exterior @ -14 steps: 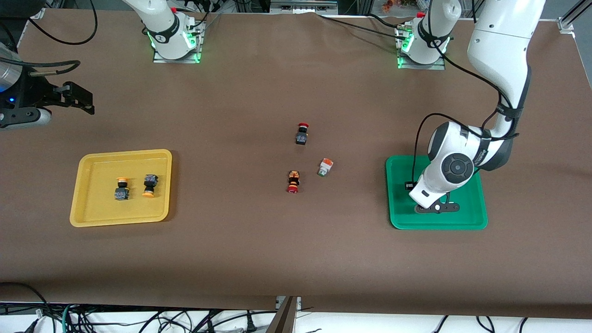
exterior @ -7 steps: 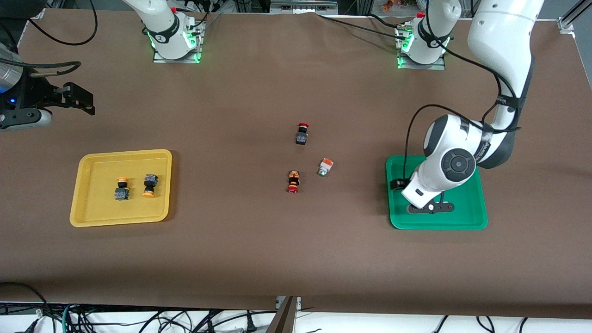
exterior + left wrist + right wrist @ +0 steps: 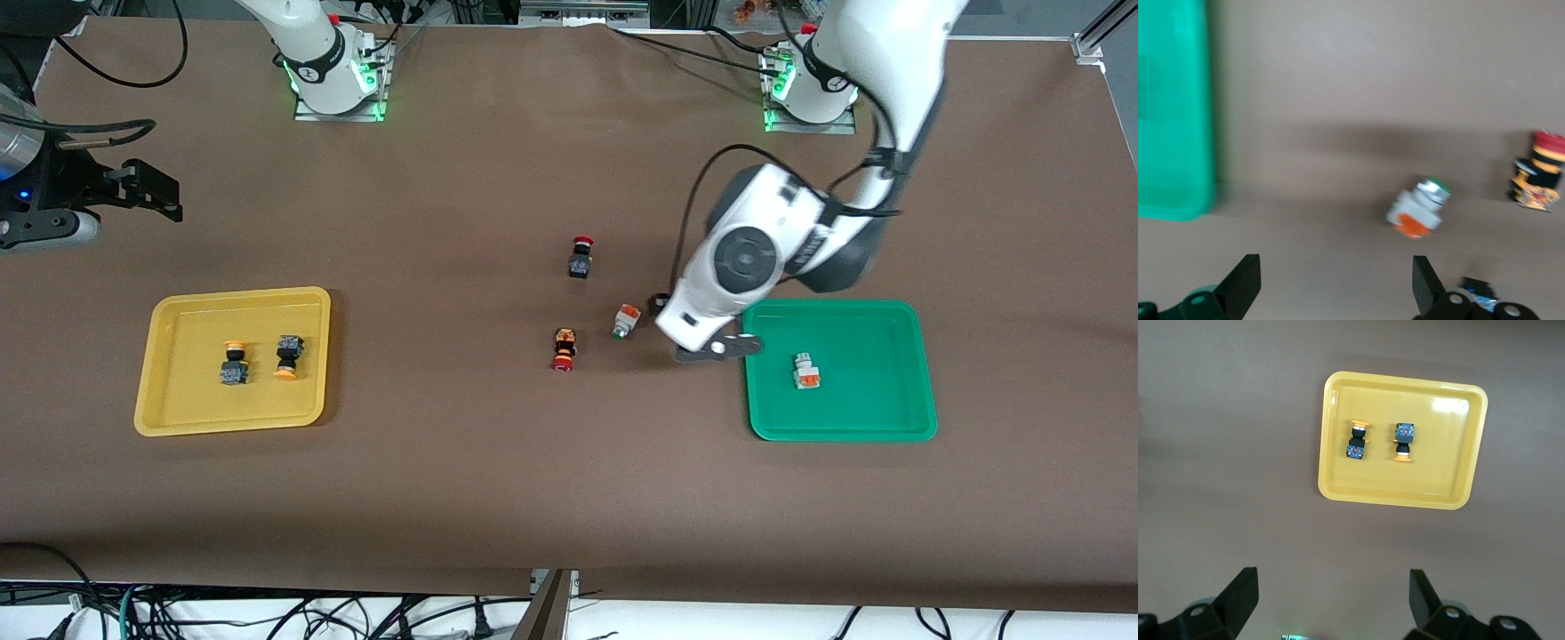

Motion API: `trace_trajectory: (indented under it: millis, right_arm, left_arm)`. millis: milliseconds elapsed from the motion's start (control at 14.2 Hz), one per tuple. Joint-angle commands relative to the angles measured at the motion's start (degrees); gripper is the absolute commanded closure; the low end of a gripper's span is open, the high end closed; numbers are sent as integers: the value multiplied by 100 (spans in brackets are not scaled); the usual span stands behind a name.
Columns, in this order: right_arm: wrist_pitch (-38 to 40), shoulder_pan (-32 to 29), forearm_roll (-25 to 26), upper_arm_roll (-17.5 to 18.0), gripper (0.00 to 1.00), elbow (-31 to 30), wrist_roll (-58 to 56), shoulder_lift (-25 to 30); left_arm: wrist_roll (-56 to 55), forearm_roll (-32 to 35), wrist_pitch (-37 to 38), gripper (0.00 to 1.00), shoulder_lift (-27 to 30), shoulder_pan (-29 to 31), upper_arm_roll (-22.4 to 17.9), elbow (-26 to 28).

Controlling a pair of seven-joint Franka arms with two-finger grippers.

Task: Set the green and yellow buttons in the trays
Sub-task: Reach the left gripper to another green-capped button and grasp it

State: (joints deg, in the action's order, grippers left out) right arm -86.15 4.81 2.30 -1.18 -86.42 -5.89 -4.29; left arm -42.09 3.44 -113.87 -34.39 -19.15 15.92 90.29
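Observation:
The green tray (image 3: 876, 411) holds one white-grey button with an orange block (image 3: 805, 372). A second button of that kind, green-tipped (image 3: 626, 321) (image 3: 1418, 208), lies on the table mid-way along it. My left gripper (image 3: 717, 348) (image 3: 1336, 283) hovers open and empty over the bare table between that button and the green tray's edge (image 3: 1171, 133). The yellow tray (image 3: 182, 400) (image 3: 1405, 499) holds two black buttons with yellow caps (image 3: 235, 362) (image 3: 286, 356) (image 3: 1357, 440) (image 3: 1403, 442). My right gripper (image 3: 149, 188) (image 3: 1333, 595) waits open, high over the right arm's end of the table.
Two black red-capped switches lie near the loose green-tipped button: one (image 3: 581, 257) farther from the front camera, one (image 3: 563, 348) (image 3: 1538, 173) beside it toward the right arm's end. Both arm bases stand along the table edge farthest from the camera.
My left gripper opened, left a white-grey button lying in the green tray, then rose and swung out of the tray toward the table's middle. The right arm has not moved.

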Motion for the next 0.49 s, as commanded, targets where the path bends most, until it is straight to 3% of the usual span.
trace_trajectory:
  millis: [0, 422]
  right_arm:
    - [107, -51, 77, 56, 0, 143, 44, -54]
    - [116, -33, 69, 65, 0, 143, 105, -54]
  left_arm:
    - [-220, -28, -651, 0, -567, -457, -80, -12]
    - [-203, 614, -1128, 0, -850, -529, -98, 155]
